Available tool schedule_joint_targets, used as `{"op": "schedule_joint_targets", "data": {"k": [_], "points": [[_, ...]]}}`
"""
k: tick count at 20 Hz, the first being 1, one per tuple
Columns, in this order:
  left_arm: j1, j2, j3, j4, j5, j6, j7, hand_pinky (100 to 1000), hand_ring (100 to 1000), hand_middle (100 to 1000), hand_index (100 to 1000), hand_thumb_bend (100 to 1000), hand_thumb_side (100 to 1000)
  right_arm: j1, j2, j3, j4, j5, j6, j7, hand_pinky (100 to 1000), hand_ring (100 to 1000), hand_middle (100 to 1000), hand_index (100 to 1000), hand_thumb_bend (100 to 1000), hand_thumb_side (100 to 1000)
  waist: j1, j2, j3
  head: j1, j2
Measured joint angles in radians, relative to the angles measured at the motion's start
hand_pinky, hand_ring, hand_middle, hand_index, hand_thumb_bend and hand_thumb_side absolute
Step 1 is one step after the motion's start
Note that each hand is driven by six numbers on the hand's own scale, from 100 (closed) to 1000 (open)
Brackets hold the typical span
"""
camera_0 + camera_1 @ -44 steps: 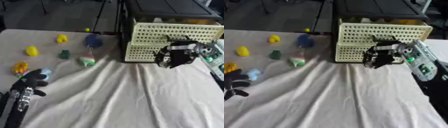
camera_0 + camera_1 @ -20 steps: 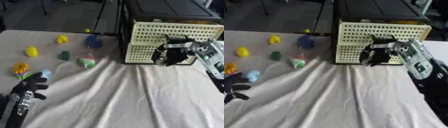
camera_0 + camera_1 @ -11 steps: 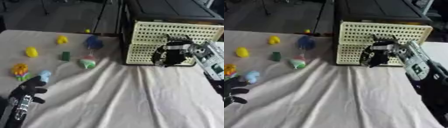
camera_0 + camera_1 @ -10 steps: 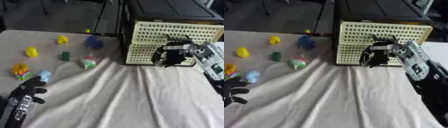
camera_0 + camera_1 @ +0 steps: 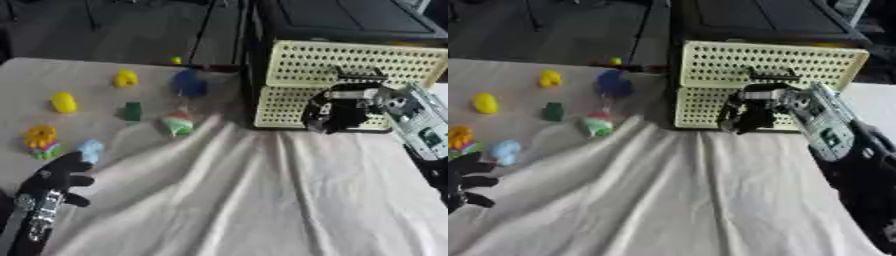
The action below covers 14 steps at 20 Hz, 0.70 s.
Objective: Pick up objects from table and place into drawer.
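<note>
A pale, creased cloth [image 5: 262, 200] covers the bench — its folds run from the far middle toward the near edge, fanning out across the near half. Beyond the bench's far edge lies a dark grey floor [image 5: 131, 30], with thin dark poles [image 5: 208, 25] standing on it near the far left. On the bench's far right part stands a black box-like case [image 5: 350, 20] with a flat top — its left side drops straight down to the cloth.

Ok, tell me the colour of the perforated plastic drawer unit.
Pale cream-yellow perforated plastic drawer unit, clearest in the left eye view.
</note>
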Motion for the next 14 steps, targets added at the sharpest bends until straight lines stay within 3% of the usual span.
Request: {"op": "schedule_joint_targets", "data": {"k": [6, 10, 14], "points": [[0.003, 0.0, 0.0, 0.0, -0.001, 0.002, -0.002, 570, 712, 727, 891, 100, 1000, 0.064, -0.035, 0.027, -0.06, -0.035, -0.025, 0.033, 100, 163, 605, 775, 100, 549, -0.001, -0.012, -0.014, 0.005, 0.005], [0.011, 0.0, 0.001, 0.0, -0.003, 0.003, -0.001, 571, 712, 727, 891, 100, 1000, 0.176, -0.126, 0.055, -0.23, -0.124, -0.029, 0.067, 100, 159, 600, 775, 100, 559, 0.0, -0.033, -0.029, 0.014, 0.01], [0.011, 0.0, 0.009, 0.0, -0.004, 0.004, 0.007, 572, 713, 727, 888, 100, 1000, 0.316, -0.215, 0.04, -0.459, -0.233, 0.002, 0.057, 100, 151, 590, 770, 100, 582, 0.013, -0.049, -0.038, 0.027, 0.021]]}}
